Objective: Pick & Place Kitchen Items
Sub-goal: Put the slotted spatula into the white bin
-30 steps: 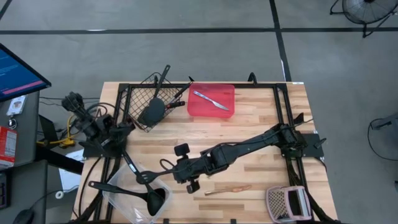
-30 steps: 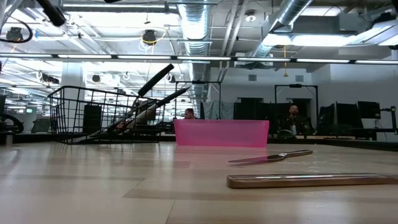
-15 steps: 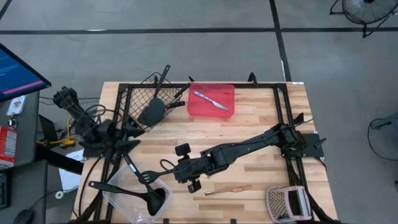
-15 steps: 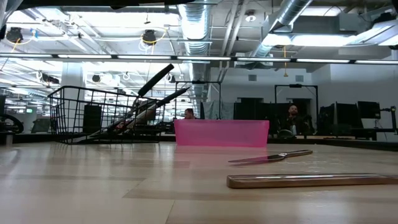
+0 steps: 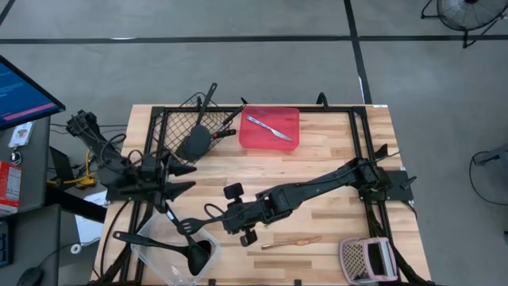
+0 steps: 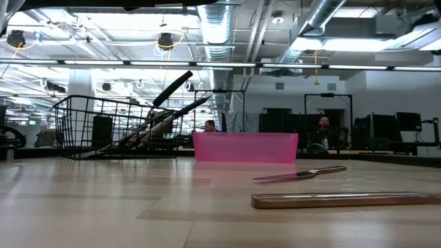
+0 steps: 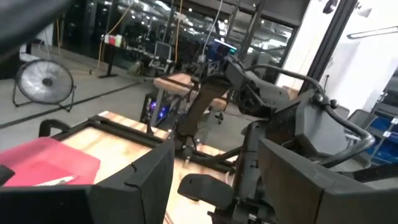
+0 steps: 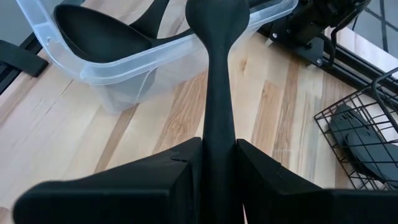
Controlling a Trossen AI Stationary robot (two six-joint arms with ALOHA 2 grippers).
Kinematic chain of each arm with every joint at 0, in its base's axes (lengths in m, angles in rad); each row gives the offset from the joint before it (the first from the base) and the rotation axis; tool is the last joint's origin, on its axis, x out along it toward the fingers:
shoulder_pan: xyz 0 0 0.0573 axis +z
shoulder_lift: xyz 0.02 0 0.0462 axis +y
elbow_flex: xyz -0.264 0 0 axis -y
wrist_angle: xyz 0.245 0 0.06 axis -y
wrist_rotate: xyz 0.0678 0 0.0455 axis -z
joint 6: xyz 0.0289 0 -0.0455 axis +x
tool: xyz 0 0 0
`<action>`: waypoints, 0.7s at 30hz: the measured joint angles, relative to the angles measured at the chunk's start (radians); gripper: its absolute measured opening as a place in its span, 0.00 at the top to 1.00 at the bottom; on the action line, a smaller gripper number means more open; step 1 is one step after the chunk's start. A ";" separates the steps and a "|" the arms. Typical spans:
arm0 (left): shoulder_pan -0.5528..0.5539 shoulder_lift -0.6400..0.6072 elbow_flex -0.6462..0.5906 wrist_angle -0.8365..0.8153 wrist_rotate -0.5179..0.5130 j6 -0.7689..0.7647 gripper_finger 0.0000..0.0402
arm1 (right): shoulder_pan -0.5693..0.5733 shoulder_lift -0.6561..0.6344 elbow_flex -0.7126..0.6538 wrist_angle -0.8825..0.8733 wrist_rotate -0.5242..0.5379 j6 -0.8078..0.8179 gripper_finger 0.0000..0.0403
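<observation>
My left gripper (image 5: 186, 179) hovers open near the table's left edge, pointing level toward the right, and holds nothing (image 7: 214, 168). Just below it a black utensil slants with its head in the clear tub (image 5: 159, 258). The tub holds a black ladle (image 5: 198, 258). My right gripper (image 5: 216, 217) is shut on another black utensil (image 8: 217, 74), whose rounded end hangs over the tub's rim (image 8: 186, 46). My right gripper pinches the black utensil's slim handle (image 8: 219, 124) between its two fingers. The fingers come slanting down from the table's right and lie along the handle. The utensil is lifted clear, and its rounded end (image 8: 217, 15) points at the tub.
A black wire basket (image 5: 186, 131) with black utensils stands far left. Beside it a red tray (image 5: 274, 139) holds a silver knife (image 5: 270, 127). A tan stick (image 5: 290, 241) and a pink mesh item (image 5: 365, 260) lie near the front. A silver piece (image 6: 300, 174) lies on the table.
My left gripper has opened and let go of a black utensil's handle. It has risen and tipped up from pointing down to pointing level toward the right. The utensil stays in the tub. My right gripper has kept still.
</observation>
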 joint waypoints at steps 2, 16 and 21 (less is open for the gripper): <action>0.000 0.000 0.008 -0.020 0.001 -0.026 0.47 | 0.000 0.000 0.025 -0.035 0.000 0.000 0.82; 0.000 -0.005 0.032 -0.222 0.048 -0.234 0.47 | 0.001 -0.001 0.198 -0.242 0.003 -0.007 0.82; 0.002 -0.005 0.033 -0.246 0.059 -0.251 0.46 | 0.003 -0.001 0.228 -0.288 0.004 -0.002 0.82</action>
